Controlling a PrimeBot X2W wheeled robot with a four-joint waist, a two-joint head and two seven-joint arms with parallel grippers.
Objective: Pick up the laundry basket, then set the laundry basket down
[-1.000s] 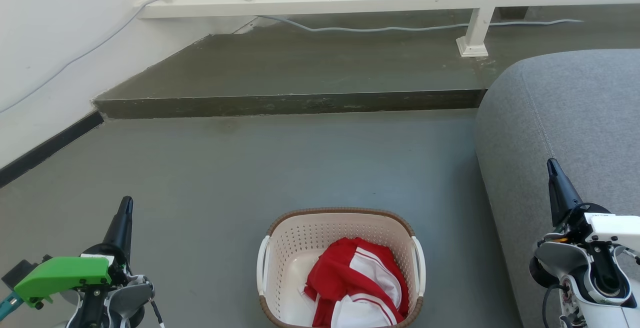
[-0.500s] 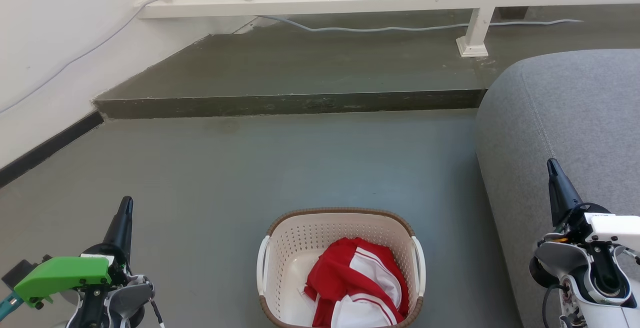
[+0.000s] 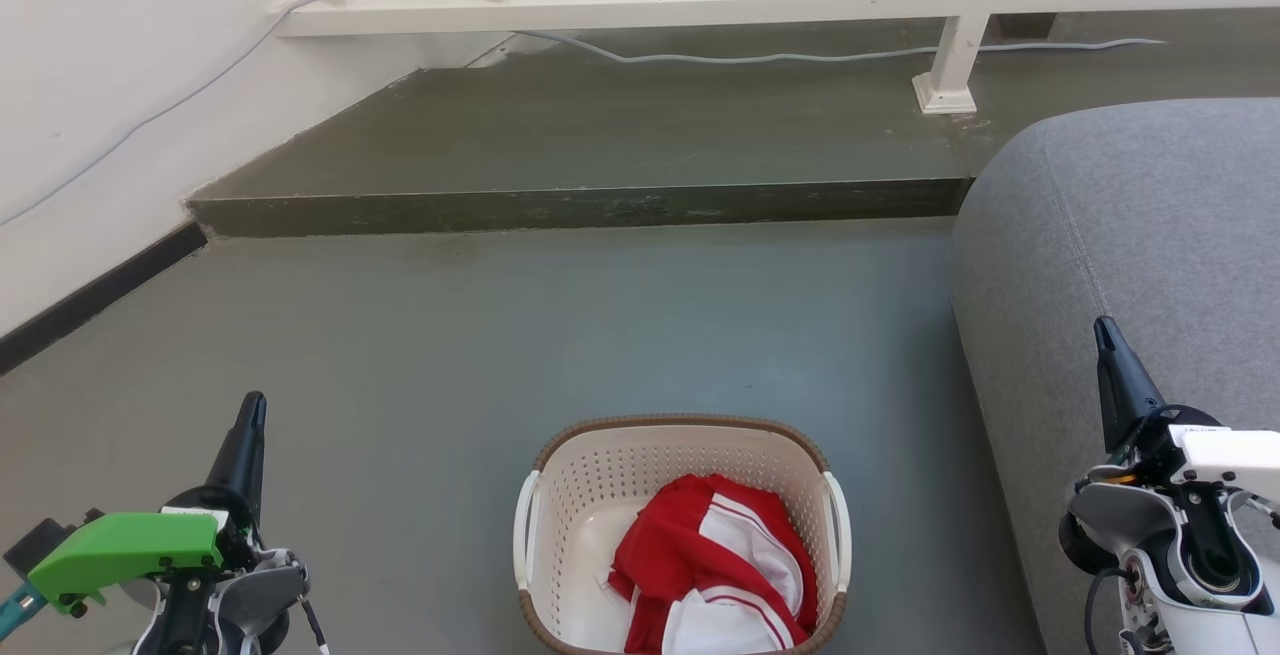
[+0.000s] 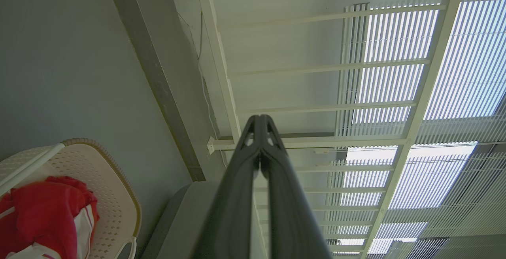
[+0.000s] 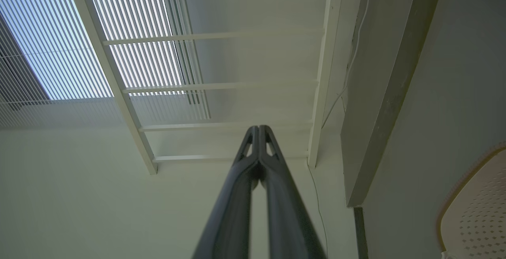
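the basket [image 3: 585, 495] stands on the grey floor [image 3: 600, 335], low in the middle of the head view. it is between the two grippers, and neither one touches it. a red and white cloth [image 3: 700, 555] lies inside it, more to the right side. the left gripper [image 3: 254, 405] is to the left of the basket, well apart from it, with its fingers pointing up. in the left wrist view its jaws are together, tips touching, with nothing between them. the right gripper [image 3: 1103, 330] is to the right, in front of a grey sofa [image 3: 1150, 225]. in the right wrist view its jaws are also together and hold nothing. the sofa is near the right side of the basket. beyond the floor there is a low step [image 3: 580, 205], and on it a white railing [image 3: 650, 0] with a cable [image 3: 750, 58] lying under the rail.
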